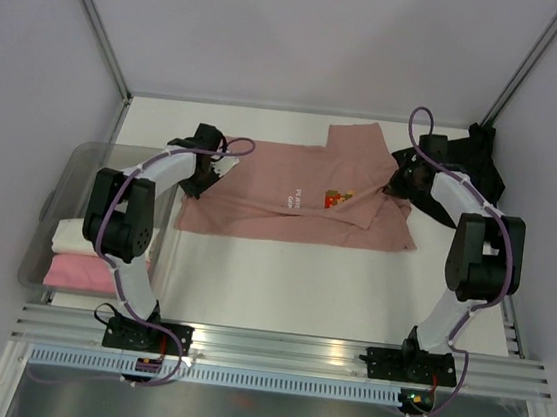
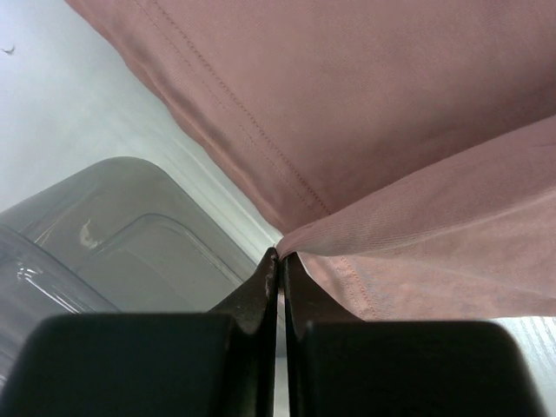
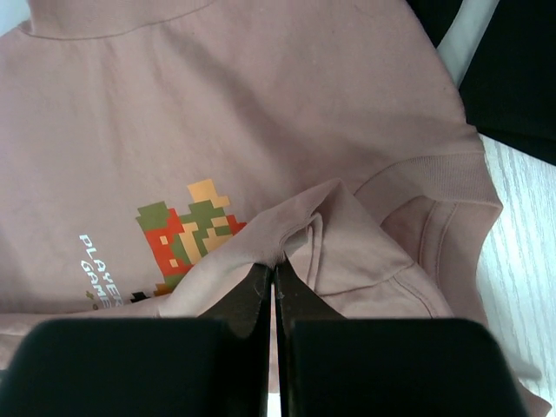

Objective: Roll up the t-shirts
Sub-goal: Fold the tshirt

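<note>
The pink t-shirt [image 1: 261, 186] is matt knit cloth (stitched hems), the bin [image 1: 58, 199] glossy translucent plastic.

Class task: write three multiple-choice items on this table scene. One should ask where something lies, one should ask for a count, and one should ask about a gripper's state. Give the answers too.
1. Where does the black t-shirt lie?
A. At the near left corner
B. At the far right corner of the table
C. Between the two arm bases

2. How many rolled shirts show in the grey bin?
A. None
B. Two
C. Four

3. How do the jaws of the right gripper stand?
A. Wide open over bare table
B. Shut on a fold of the salmon-pink t-shirt
C. Shut on the black t-shirt

Answers:
1 B: the top view shows it bunched in that corner.
2 B: a cream roll and a bright-pink roll lie side by side.
3 B: the right wrist view shows pink cloth pinched between closed jaws.
</note>
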You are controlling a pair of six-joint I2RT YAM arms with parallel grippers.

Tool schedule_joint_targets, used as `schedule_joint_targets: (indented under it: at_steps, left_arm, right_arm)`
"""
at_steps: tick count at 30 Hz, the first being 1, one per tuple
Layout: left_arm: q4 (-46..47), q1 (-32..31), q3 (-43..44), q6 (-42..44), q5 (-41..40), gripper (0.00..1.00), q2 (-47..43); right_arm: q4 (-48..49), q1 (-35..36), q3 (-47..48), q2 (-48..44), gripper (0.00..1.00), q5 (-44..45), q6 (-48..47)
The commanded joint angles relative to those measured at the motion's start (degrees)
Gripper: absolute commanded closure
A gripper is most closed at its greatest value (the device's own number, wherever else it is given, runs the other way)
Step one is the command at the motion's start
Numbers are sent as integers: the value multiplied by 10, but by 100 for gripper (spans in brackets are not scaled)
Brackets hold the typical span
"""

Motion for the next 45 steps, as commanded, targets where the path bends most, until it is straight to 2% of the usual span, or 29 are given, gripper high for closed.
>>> schedule_joint_targets:
  at_steps: [1,5,6,7,9,13,18,21,25,28,33,35,40,45]
  left_arm:
    - [7,1,28,-31,-28,96,10]
    - [7,1,39,-38,-37,87,14]
    - [7,1,40,-38,-36,65,14]
    - [7,1,43,-38,-33,55,14]
    - [6,1,48,-38,-28,46,14]
    - [2,0,55,-45,-9,43,-7]
    - [-11,-6,48,-28,67,41,-68]
    - [-25,-9,36,-19,60,42,-88]
    - [-32,-12,-23,20,115,44,-159]
    - [-37,-27,-77,78,156,43,-220]
    - [-35,-51,-155,129,137,35,-248]
    - [-13,-51,-173,127,130,25,-240]
    - [90,-52,-227,150,65,23,-226]
    - [105,-52,-231,142,50,24,-170]
  right_arm:
    - [20,0,31,13,100,9,12]
    - [18,-1,38,23,98,8,9]
    - [21,-1,42,26,90,5,7]
    - [24,1,42,27,56,0,7]
    - [20,0,48,33,38,-4,0]
    - [-29,0,66,22,32,39,-35]
    - [-89,-2,53,-51,29,121,-51]
    - [-110,-38,1,-97,30,136,-54]
    - [-127,-48,-72,-154,35,150,-68]
    - [-129,-52,-125,-198,31,139,-59]
    - [-123,-56,-194,-244,27,98,-31]
    - [-114,-56,-211,-248,27,97,-29]
    - [-62,-57,-243,-228,27,57,-18]
    - [-5,-58,-268,-171,30,70,-3]
